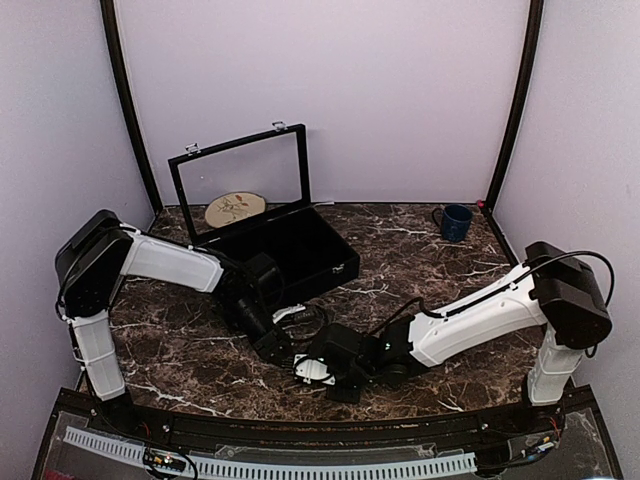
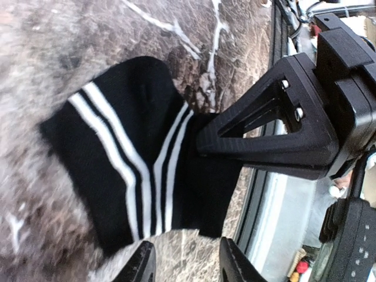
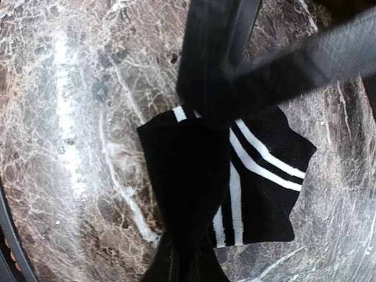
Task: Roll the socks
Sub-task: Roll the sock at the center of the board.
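the black striped sock [image 2: 129, 170] lies folded over, not yet a rolled bundle, on the marble tabletop [image 3: 70, 147], with the right gripper [image 3: 182, 261] pinched closed on its edge and the left gripper [image 2: 188, 265] spread apart just beside it.

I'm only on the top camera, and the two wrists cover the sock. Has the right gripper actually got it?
Observer: Yes. In the right wrist view the right gripper is pinched shut on a gathered fold of the black striped sock.
Operator: And the left one, is it gripping too?
Observer: No. In its own wrist view the left gripper has its jaws apart, with only the marble table between the tips. The sock lies just ahead of them, folded loosely, not rolled.
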You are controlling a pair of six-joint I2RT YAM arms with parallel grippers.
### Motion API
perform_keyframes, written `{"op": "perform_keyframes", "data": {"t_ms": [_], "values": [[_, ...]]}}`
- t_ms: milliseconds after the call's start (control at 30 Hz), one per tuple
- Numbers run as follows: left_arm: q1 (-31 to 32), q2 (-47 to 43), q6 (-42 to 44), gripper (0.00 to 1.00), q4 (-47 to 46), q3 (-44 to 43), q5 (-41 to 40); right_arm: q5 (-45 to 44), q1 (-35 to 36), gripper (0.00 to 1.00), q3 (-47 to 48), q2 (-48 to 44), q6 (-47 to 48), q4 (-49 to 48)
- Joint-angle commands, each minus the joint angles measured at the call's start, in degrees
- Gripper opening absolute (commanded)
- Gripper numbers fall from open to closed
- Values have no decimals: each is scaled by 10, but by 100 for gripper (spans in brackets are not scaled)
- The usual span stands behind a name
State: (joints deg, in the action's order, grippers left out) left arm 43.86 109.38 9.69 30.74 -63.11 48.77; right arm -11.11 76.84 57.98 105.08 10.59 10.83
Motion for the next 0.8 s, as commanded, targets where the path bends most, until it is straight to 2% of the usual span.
{"op": "perform_keyframes", "data": {"t_ms": [0, 433, 767], "values": [[-3, -79, -55, 40, -61, 45, -101, 49, -7, 0, 11, 3, -20, 73], [4, -290, -161, 40, -221, 206, -330, 190, -34, 0, 115, 66, -39, 174], [63, -428, -220, 38, -297, 303, -512, 258, -55, 0, 178, 123, -36, 237]]}}
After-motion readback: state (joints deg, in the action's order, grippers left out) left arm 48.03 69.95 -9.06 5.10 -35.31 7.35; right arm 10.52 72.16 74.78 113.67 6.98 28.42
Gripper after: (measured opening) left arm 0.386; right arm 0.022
